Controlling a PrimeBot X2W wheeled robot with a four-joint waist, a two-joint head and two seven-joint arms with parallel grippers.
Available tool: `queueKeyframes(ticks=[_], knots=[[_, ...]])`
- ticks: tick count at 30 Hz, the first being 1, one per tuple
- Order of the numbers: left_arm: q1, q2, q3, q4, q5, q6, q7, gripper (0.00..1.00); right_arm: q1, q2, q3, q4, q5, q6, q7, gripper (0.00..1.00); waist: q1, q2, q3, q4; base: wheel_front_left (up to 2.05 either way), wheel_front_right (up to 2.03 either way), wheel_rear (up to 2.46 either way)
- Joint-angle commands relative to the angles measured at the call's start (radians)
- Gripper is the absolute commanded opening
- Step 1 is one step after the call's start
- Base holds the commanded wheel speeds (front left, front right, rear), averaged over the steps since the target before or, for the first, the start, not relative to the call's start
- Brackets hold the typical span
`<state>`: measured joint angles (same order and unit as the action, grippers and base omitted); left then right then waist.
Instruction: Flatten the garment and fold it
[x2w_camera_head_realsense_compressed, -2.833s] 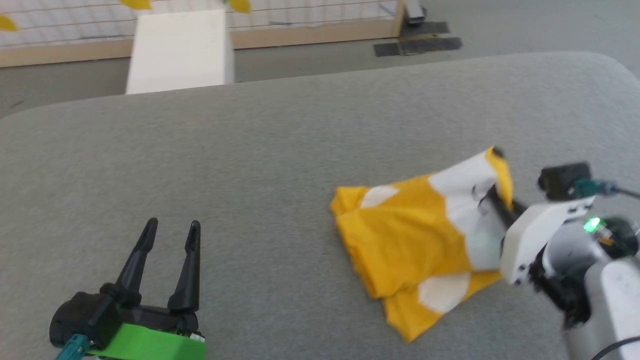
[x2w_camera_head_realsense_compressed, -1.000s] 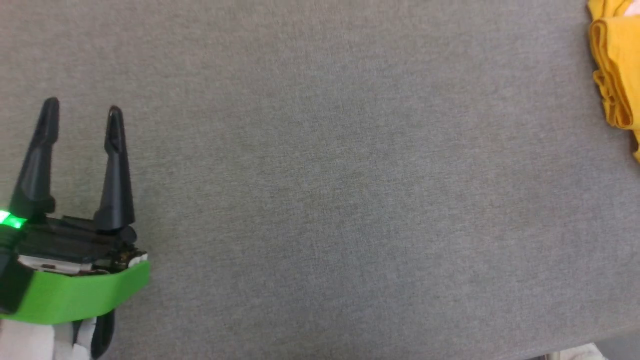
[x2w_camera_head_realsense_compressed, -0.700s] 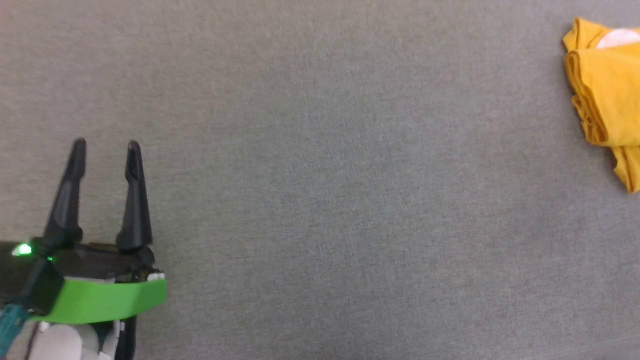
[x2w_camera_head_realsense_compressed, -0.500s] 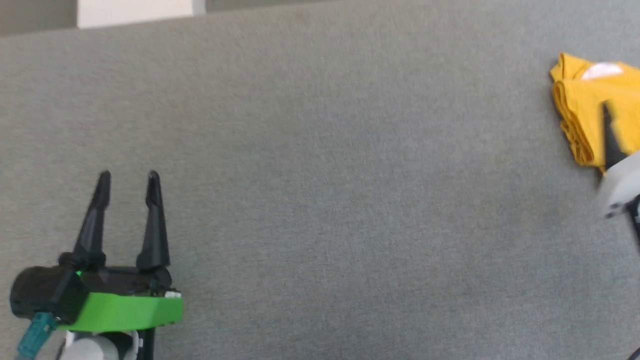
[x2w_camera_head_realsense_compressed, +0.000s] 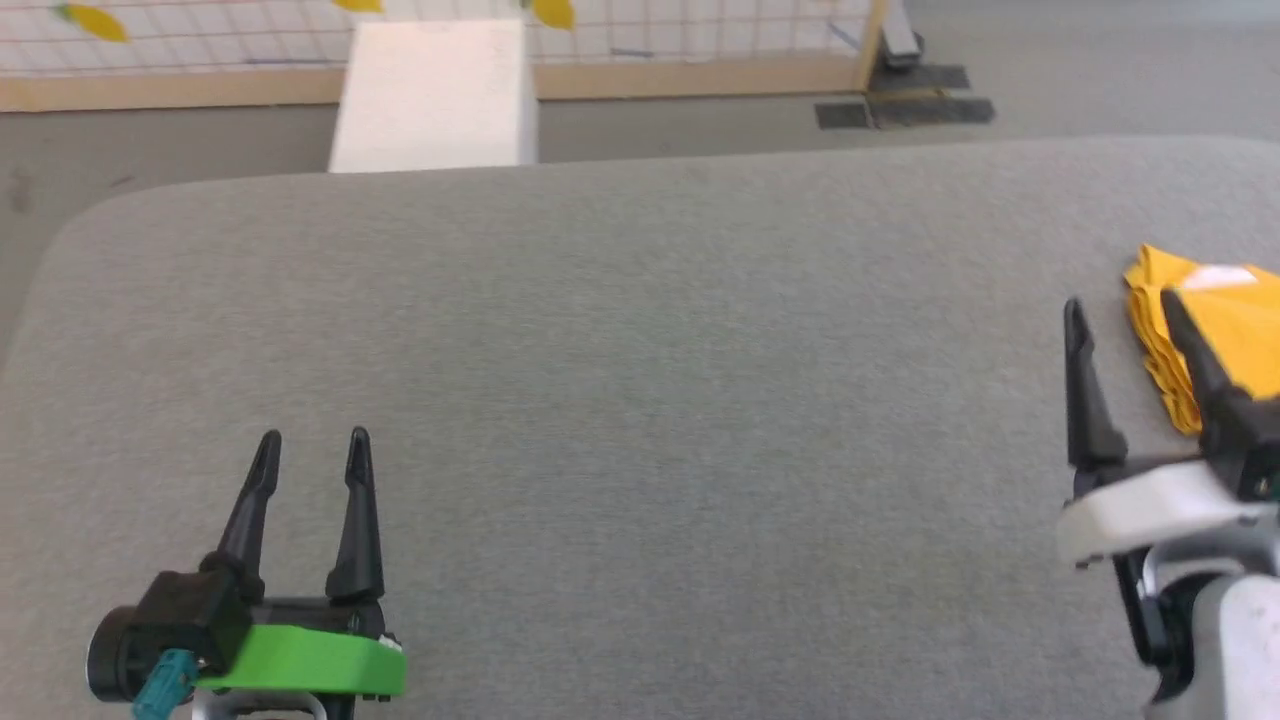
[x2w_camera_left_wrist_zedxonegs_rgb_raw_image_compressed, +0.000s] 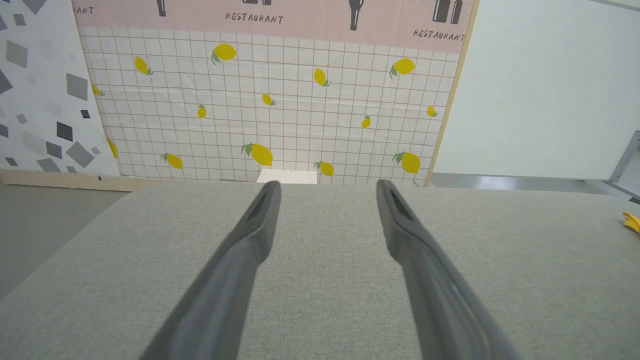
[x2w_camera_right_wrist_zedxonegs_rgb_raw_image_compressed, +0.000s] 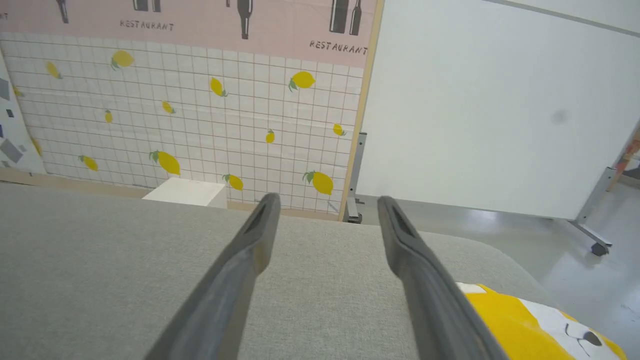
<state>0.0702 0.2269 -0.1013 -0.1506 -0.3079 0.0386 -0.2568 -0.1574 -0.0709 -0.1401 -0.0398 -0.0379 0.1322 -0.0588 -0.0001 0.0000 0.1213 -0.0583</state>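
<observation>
Grey tabletop (x2w_camera_head_realsense_compressed: 640, 330) carries the garment (x2w_camera_head_realsense_compressed: 1245, 335), folded near its right edge, at about two o'clock from the right gripper (x2w_camera_head_realsense_compressed: 1120, 302), just released by it. That gripper and the distant left gripper (x2w_camera_head_realsense_compressed: 314, 435) gape empty.

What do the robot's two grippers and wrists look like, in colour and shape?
The left gripper has two long, tapered black fingers on a black base, with a green band and a teal connector. The right gripper has the same fingers on a white mount; its forearm is grey.
</observation>
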Motion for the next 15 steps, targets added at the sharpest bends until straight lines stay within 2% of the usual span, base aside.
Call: queueKeyframes(ticks=[1, 7, 15], knots=[[0.01, 0.001, 0.001, 0.012, 0.016, 0.008, -0.005, 1.0, 0.029, 0.01, 0.005, -0.012, -0.011, -0.002, -0.018, 1.0, 0.0001, 0.0, -0.051, 0.06, 0.0, 0.0, 0.0], [0.017, -0.015, -0.009, 0.046, 0.03, 0.013, -0.005, 1.0, 0.101, 0.02, 0.029, -0.022, -0.015, -0.002, -0.093, 1.0, 0.0001, 0.0, -0.061, 0.082, 0.0, 0.0, 0.0], [0.039, -0.046, -0.004, 0.069, 0.057, -0.01, -0.005, 1.0, 0.153, 0.02, 0.019, 0.077, 0.033, -0.002, -0.148, 1.0, 0.0001, 0.0, -0.072, 0.1, 0.0, 0.0, 0.0]])
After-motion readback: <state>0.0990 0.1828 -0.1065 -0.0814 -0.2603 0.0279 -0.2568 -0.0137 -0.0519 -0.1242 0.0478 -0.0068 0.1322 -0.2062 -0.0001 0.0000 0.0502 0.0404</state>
